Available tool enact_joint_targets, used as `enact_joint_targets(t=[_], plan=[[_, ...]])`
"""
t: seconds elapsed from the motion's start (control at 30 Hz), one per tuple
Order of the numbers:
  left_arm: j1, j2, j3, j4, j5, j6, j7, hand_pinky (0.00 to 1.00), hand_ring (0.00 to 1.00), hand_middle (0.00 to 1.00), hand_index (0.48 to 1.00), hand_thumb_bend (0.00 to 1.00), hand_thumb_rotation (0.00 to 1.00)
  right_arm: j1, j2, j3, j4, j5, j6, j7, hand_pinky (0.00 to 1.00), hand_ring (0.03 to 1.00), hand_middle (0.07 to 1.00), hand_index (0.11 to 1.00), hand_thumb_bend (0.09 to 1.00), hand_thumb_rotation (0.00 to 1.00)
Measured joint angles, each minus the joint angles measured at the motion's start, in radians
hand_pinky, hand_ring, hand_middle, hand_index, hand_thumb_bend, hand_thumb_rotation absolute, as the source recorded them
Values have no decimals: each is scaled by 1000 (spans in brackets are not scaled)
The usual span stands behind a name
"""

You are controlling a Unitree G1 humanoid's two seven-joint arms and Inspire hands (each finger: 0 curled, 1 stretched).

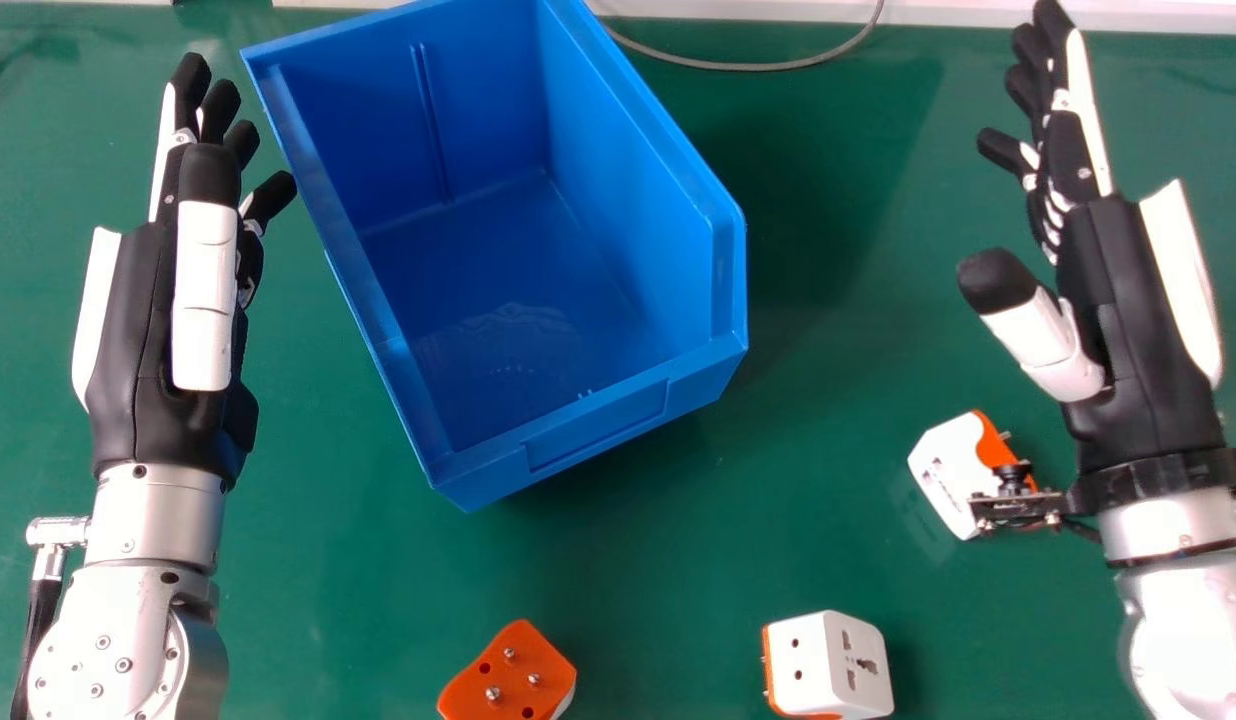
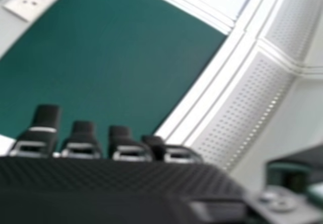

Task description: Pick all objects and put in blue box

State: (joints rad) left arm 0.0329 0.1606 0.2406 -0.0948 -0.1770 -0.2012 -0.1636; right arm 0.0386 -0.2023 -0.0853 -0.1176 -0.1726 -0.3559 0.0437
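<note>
Toward the green table's point(image 1: 828, 430) far edge, in the head view, stands the blue box point(image 1: 628, 170); our open, unladen left hand point(image 1: 128, 320) could shove it if swung inward. Farther from that edge lie an orange adapter point(image 1: 508, 670), a white adapter point(image 1: 828, 665) and a third adapter point(image 1: 948, 465), which our wrist camera point(image 1: 1015, 480) might clip if lowered. In the right hand view, our right hand point(image 2: 46, 117), straight-fingered, holds nothing and points toward the table's edge; closing there would likely miss.
</note>
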Motion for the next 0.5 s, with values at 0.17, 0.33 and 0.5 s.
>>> enact_joint_targets(t=[0.17,0.33,0.5], plan=[[0,0,0,0,0,0,1,920,987,1000,995,828,962,-3,-62,0,-12,-146,64,-7,908,994,1000,1000,928,905],[0,0,0,0,5,-3,12,916,985,1000,993,823,966,-2,-127,0,-64,-282,147,-5,895,983,1000,1000,926,849],[0,-5,-2,0,5,-3,17,912,983,998,991,823,967,14,-181,4,-158,-383,280,69,882,977,997,1000,927,815]])
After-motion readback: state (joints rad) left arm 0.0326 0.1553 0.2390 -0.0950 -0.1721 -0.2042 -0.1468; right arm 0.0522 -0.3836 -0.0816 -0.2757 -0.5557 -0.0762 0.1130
